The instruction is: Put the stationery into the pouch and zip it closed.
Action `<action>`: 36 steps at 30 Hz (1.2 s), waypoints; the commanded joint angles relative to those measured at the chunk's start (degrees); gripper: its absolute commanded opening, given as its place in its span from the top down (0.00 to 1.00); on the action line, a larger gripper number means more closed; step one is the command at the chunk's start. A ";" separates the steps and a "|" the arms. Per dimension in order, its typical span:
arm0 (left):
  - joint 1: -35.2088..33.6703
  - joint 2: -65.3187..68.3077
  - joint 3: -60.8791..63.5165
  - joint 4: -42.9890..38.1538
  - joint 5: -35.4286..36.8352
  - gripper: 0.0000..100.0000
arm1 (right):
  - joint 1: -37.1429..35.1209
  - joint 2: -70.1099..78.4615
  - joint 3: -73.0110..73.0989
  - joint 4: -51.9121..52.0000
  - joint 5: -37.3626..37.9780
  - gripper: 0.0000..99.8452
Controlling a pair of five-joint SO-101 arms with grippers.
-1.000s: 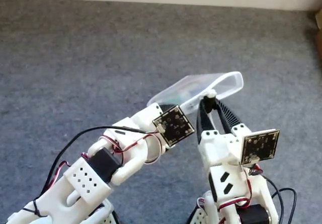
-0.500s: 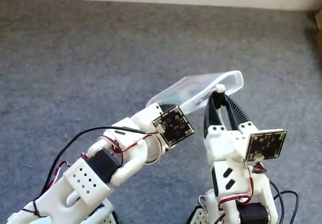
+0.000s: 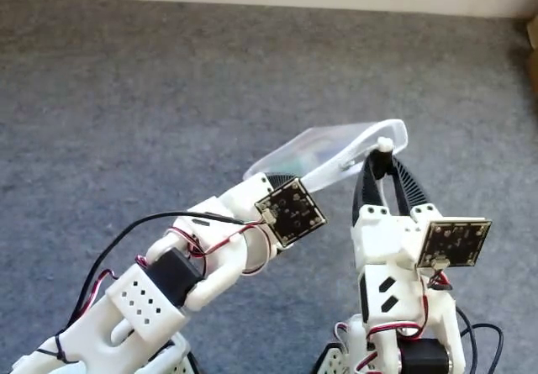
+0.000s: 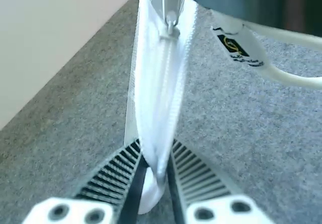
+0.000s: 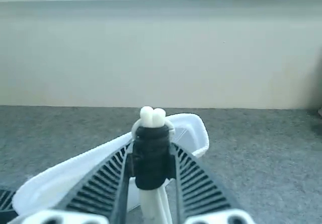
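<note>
A: Over the grey counter (image 3: 126, 97), in front of both arms: where's the pouch (image 3: 336, 149)?
B: Strung between the two claws. It's clear, slanted in the high view, rounded corner at the far end. Can't tell whether its underside touches the counter.
A: Left claw (image 4: 156, 172)?
B: Narrow, pinched on the pouch's near end, with the zip strip running out from between the ribbed fingers. In the high view its tips are hidden under its own camera board (image 3: 291, 211).
A: Right claw (image 3: 383, 157)?
B: Closed at the far end of the zip line on a small dark piece with a white tip. I read it as the zip pull (image 5: 150, 153), not fully certain. From the left wrist it's a dark blur cut off at the frame edge, with the metal slider (image 4: 171, 18) just beside it.
A: Zipped?
B: The strip looks joined between left claw and slider, but it's blurred, so not sure. Past the slider is hidden.
A: Stationery (image 3: 318, 150)?
B: A pale greenish shape through the pouch wall. Can't make out which item or how many. A white cord with a black printed mark hangs off the dark piece near the slider.
</note>
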 commanded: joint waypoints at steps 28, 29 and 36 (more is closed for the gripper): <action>-0.22 -1.63 -5.76 -0.53 6.68 0.86 | -9.27 -0.92 1.80 -0.75 3.52 1.00; -0.22 -2.42 -5.85 -0.53 6.68 0.86 | -9.27 -0.92 1.80 -0.75 3.52 1.00; 1.54 -14.90 -0.92 -0.53 6.51 0.86 | -9.27 -0.92 1.80 -0.75 3.52 1.00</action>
